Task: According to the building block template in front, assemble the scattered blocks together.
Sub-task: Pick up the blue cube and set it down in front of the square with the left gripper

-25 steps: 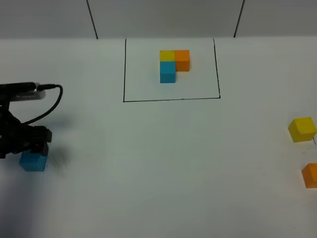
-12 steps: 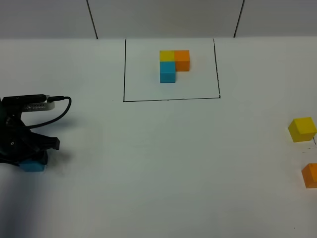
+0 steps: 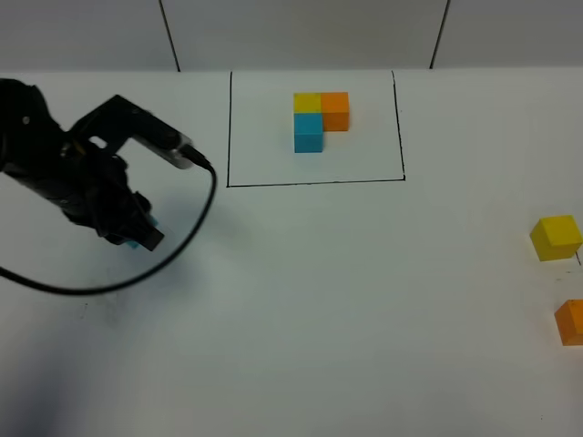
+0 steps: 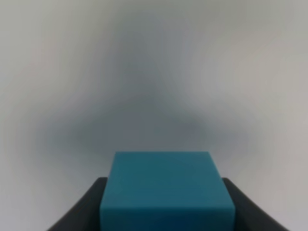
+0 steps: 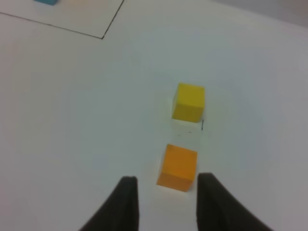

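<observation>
blue cube (image 4: 167,190), clamped in left end effector (image 4: 164,211)

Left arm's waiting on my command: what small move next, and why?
Probably carry the blue cube rightward toward the table in front of the building block template: the left gripper has its jaws shut on it, off to the left, and the yellow cube and orange cube sit far right.

**Blue cube at the left jaws**

The left gripper (image 3: 141,233) shows slivers of the sky blue cube (image 3: 148,222) between its jaws. The framed template (image 3: 319,118) lies up and right of them. The yellow cube (image 3: 557,237) and orange cube (image 3: 571,321) sit close together, far right.
</observation>
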You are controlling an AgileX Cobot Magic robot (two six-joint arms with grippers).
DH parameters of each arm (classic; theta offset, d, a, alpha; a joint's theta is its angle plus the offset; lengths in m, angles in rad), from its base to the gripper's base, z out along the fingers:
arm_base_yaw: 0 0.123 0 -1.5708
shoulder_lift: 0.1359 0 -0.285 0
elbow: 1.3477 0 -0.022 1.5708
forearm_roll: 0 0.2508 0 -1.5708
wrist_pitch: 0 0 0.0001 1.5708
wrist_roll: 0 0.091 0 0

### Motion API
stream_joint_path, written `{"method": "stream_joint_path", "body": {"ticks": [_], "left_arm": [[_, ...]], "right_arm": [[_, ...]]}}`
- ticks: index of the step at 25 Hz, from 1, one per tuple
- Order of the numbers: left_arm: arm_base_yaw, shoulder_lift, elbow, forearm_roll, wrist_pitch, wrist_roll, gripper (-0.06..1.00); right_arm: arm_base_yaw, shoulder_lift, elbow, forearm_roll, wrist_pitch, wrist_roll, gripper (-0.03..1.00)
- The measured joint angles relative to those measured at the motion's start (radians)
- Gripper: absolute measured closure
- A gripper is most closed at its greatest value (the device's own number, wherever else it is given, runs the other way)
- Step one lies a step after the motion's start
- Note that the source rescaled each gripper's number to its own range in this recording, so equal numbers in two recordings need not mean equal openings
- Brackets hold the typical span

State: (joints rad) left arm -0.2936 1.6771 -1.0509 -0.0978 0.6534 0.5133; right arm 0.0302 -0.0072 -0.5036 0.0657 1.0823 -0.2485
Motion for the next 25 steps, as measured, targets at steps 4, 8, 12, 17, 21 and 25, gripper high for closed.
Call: {"method": "stream_joint_path", "body": {"ticks": [4, 8, 12, 17, 21, 25], "left_arm": [[-0.142, 0.029, -0.085, -0.083, 0.111, 0.257, 0.94], [-0.257, 0.081, -0.145, -0.074, 0.140, 0.305, 0.94], [-0.345, 0.148, -0.170, -0.041, 0.133, 0.307, 0.94], [-0.415, 0.243, -0.172, 0.024, 0.097, 0.307, 0.94], [-0.446, 0.294, -0.172, 0.032, 0.040, 0.318, 0.94], [-0.471, 0.332, -0.172, 0.032, -0.020, 0.351, 0.94]], "right_arm": [[0.000, 0.000, 0.000, 0.000, 0.000, 0.000, 0.97], [0.000, 0.000, 0.000, 0.000, 0.000, 0.000, 0.97], [0.000, 0.000, 0.000, 0.000, 0.000, 0.000, 0.97], [0.000, 0.000, 0.000, 0.000, 0.000, 0.000, 0.97], [0.000, 0.000, 0.000, 0.000, 0.000, 0.000, 0.97], [0.000, 0.000, 0.000, 0.000, 0.000, 0.000, 0.97]]}}
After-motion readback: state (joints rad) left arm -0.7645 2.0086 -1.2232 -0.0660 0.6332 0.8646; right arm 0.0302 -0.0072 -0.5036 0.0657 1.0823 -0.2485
